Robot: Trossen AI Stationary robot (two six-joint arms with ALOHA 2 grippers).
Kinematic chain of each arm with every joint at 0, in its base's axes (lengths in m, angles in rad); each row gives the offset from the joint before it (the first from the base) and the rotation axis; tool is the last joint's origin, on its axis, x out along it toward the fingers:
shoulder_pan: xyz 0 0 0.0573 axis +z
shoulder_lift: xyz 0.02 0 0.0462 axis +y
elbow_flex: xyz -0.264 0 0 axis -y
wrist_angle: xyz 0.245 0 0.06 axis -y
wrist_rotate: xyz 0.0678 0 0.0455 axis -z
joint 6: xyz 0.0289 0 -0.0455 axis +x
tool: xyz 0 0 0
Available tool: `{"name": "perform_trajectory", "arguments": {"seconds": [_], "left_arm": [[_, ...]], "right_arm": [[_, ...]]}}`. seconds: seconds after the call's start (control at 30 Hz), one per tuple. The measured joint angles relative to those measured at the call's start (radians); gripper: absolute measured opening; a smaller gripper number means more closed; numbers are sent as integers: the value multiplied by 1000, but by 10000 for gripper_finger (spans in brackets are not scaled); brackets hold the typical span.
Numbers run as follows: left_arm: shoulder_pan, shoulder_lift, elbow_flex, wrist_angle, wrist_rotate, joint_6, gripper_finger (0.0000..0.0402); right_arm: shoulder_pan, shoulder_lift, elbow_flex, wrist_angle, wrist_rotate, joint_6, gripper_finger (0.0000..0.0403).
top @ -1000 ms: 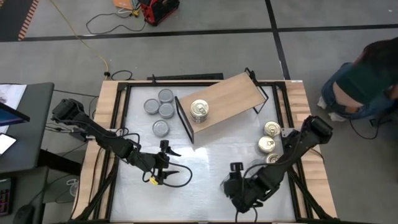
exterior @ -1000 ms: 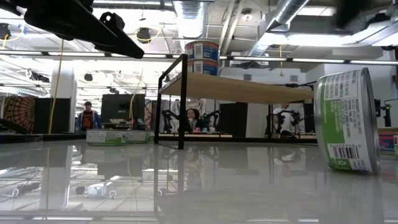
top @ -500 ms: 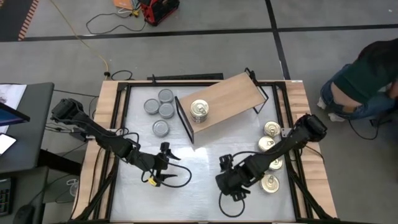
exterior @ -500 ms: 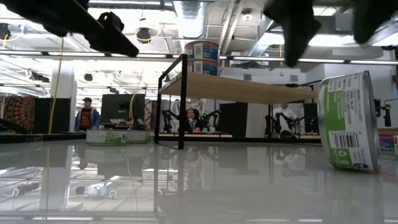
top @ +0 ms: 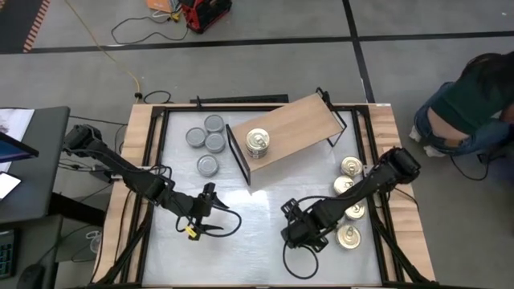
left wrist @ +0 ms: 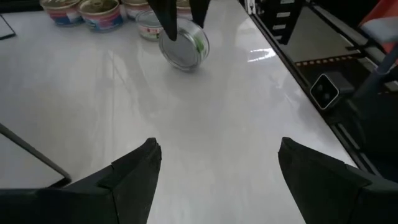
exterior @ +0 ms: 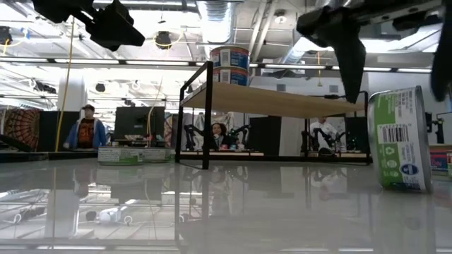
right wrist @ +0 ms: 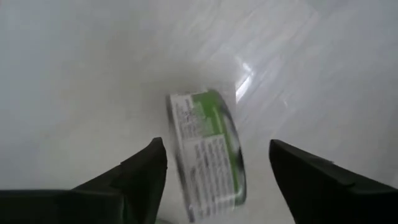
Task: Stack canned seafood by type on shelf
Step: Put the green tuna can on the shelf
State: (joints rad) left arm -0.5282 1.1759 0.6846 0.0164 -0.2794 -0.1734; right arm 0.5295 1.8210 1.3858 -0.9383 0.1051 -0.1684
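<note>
Overhead, at a white table (top: 265, 201) with two dark arms at work. Left gripper (top: 210, 210) high over the front-left of the table, jaws wide apart, nothing between them. Right gripper (top: 291, 223) at front centre, jaws spread, hanging above a green-labelled tin (right wrist: 207, 147) lying on its side on the table, not touching it.

On the shelf (top: 293, 128), set at a slant across the back of the table: one stack of two shiny-lidded tins (top: 257, 143) near its left end, seen from table height as two high (exterior: 229, 65). Rest of the board bare.

Four grey-topped tins (top: 207, 141) grouped on the table just left of the shelf, three close together and one nearer the front. Four shiny tins (top: 349, 189) counted along the right edge, partly under the right arm, the nearest (top: 348, 235) beside the wrist.

Beyond the table: a person (top: 470, 108) bent over at far right, a red device (top: 205, 12) with cables on the floor, a dark desk (top: 28, 160) at left.
</note>
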Motion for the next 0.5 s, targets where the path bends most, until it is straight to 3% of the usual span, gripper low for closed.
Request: {"name": "perform_trajectory", "arguments": {"seconds": [0.27, 0.4, 0.5], "left_arm": [[0, 2, 0, -8, -1, -11, 310], [0, 2, 0, -8, -14, -10, 310], [0, 2, 0, -2, -85, -11, 310]], "right_arm": [[-10, 1, -69, 13, 0, -1, 262], [-15, 1, -69, 25, -1, 35, 209], [-15, 1, -69, 27, -16, 37, 157]]}}
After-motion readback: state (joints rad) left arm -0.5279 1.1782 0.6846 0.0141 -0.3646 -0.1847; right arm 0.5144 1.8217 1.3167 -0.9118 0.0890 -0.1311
